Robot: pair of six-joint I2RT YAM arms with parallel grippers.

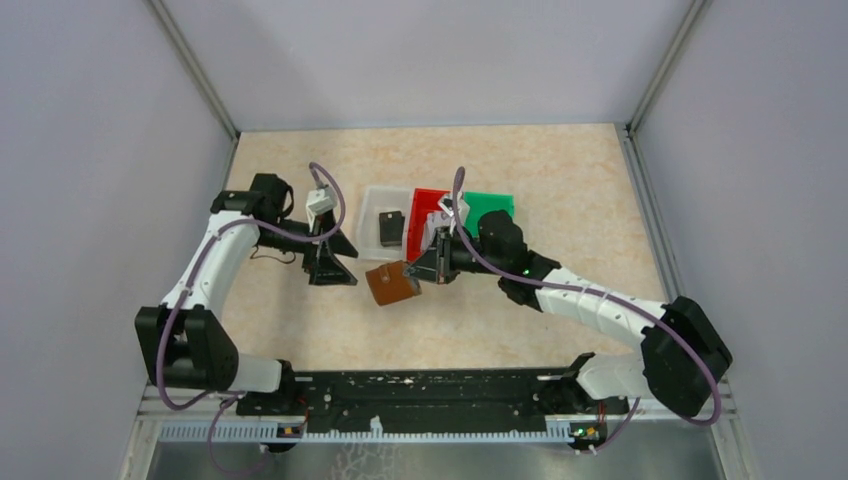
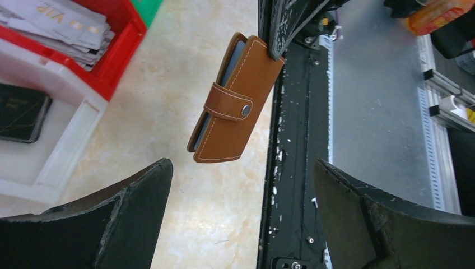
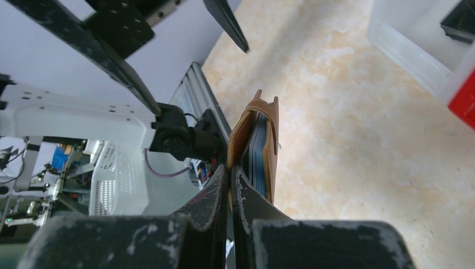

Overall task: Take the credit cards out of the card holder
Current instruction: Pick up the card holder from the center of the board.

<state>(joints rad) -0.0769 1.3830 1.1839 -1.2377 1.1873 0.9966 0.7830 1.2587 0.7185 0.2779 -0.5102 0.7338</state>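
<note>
The brown card holder [image 1: 390, 284] hangs off the table, snapped shut by its tab [image 2: 242, 110]. My right gripper [image 1: 424, 270] is shut on one leather cover of the card holder [image 3: 246, 134]; the bluish sleeves [image 3: 259, 159] lie just outside the fingers. In the left wrist view the card holder [image 2: 235, 106] hangs ahead of my left gripper [image 2: 241, 168], which stands wide open with nothing in it. Left gripper [image 1: 330, 268] sits to the holder's left. Silvery credit cards [image 2: 61, 28] lie in the red bin, and a black case [image 2: 19, 112] in the clear bin.
Three bins stand in a row behind the holder: clear [image 1: 372, 238], red [image 1: 420, 200], green [image 1: 492, 205]. The black base rail [image 1: 430, 390] runs along the near table edge. Metal frame posts and grey walls enclose the table.
</note>
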